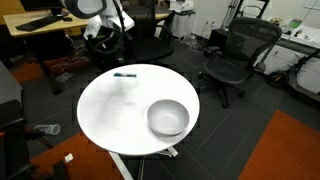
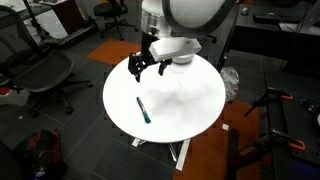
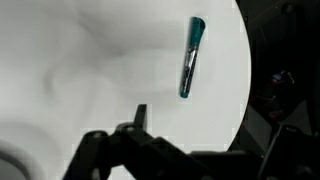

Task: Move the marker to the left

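The marker (image 2: pixel 143 109) is a thin dark pen with a teal-blue part. It lies flat on the round white table (image 2: pixel 190 100), near the rim. It also shows in an exterior view (image 1: pixel 125 73) and in the wrist view (image 3: pixel 192 57). My gripper (image 2: pixel 145 70) hangs above the table, apart from the marker, open and empty. In the wrist view one dark finger (image 3: pixel 140 113) shows below and left of the marker.
A grey bowl (image 1: pixel 168 118) stands on the table on the side away from the marker. Black office chairs (image 1: pixel 232 58) and desks stand around the table. An orange carpet patch (image 1: pixel 285 150) lies on the floor.
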